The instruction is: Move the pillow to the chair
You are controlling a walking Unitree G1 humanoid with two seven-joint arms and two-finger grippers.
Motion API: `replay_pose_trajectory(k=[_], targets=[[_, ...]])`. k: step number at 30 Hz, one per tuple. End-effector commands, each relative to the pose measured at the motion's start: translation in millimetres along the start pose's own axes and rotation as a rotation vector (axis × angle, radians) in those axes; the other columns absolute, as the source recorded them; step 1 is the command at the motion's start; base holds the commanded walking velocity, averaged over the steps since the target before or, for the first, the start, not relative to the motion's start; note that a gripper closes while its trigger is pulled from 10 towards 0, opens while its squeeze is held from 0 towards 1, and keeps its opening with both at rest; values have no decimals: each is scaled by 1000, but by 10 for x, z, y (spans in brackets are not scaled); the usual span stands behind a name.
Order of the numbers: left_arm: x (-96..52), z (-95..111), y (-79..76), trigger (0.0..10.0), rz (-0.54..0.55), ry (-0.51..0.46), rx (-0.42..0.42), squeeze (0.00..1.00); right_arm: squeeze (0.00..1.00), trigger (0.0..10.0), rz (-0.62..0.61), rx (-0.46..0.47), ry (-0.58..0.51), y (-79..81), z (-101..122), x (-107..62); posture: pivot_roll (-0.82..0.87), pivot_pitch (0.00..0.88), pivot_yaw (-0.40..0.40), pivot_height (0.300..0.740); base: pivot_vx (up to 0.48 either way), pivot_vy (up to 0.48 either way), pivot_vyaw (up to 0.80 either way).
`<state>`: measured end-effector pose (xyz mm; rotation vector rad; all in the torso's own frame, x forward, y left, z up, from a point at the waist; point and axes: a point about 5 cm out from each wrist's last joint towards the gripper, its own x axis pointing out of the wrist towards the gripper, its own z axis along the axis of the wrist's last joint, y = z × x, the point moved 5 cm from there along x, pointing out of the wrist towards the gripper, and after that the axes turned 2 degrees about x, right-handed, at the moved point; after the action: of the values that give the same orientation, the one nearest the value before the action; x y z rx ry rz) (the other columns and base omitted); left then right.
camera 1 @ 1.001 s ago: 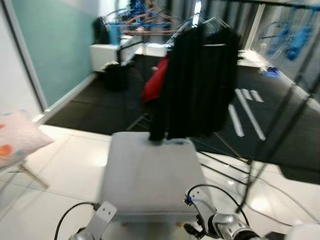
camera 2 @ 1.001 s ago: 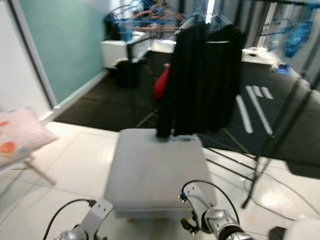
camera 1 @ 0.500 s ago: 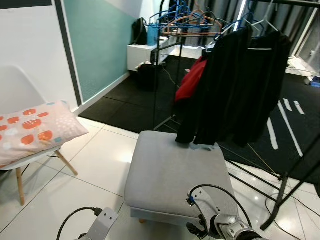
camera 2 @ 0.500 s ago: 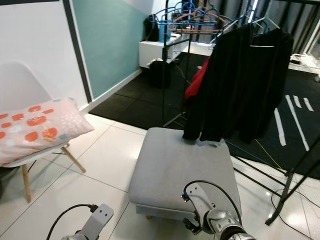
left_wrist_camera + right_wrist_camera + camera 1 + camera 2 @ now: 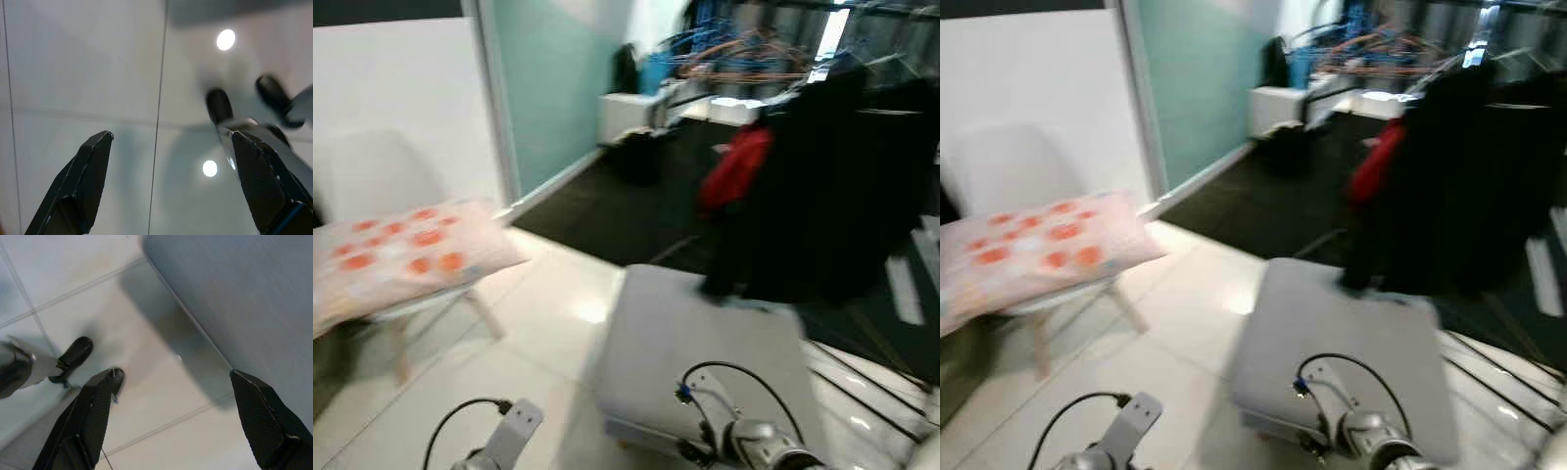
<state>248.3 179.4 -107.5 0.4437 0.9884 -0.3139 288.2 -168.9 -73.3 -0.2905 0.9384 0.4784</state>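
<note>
Head stereo forward-down; wrists floorward

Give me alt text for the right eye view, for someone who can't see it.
A pink pillow with orange spots lies on a white chair at the left, by a white wall. A grey ottoman sits on the white tile floor in the middle, with dark clothes hanging behind it. The picture is blurred.
</note>
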Motion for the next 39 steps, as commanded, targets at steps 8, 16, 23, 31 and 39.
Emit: replay_pose_trajectory(k=[8, 16, 23, 31, 39], targets=[[2, 9, -23, 10000, -15, 1, -18, 0, 0, 10000, -50, 41, -14, -65, 3, -8, -133, 0, -78, 740, 0, -240, 259], [3, 23, -7, 10000, 5, -6, -21, 0, 0, 10000, -54, 33, -11, -79, 2, -14, -134, 0, -81, 740, 0, -120, 0], [4, 34, -4, 10000, 7, -9, -16, 0, 0, 10000, -22, 40, -25, -46, 22, -12, -135, 0, -84, 740, 0, 0, 0], [4, 40, -3, 10000, 8, -12, -16, 0, 0, 10000, -2, 6, -13, -28, 22, -12, -135, 0, -85, 740, 0, 0, 700], [4, 43, 6, 10000, 18, -15, -22, 0, 0, 10000, 12, 18, -23, -10, 30, -11, -133, 0, -86, 740, 0, 0, 800]])
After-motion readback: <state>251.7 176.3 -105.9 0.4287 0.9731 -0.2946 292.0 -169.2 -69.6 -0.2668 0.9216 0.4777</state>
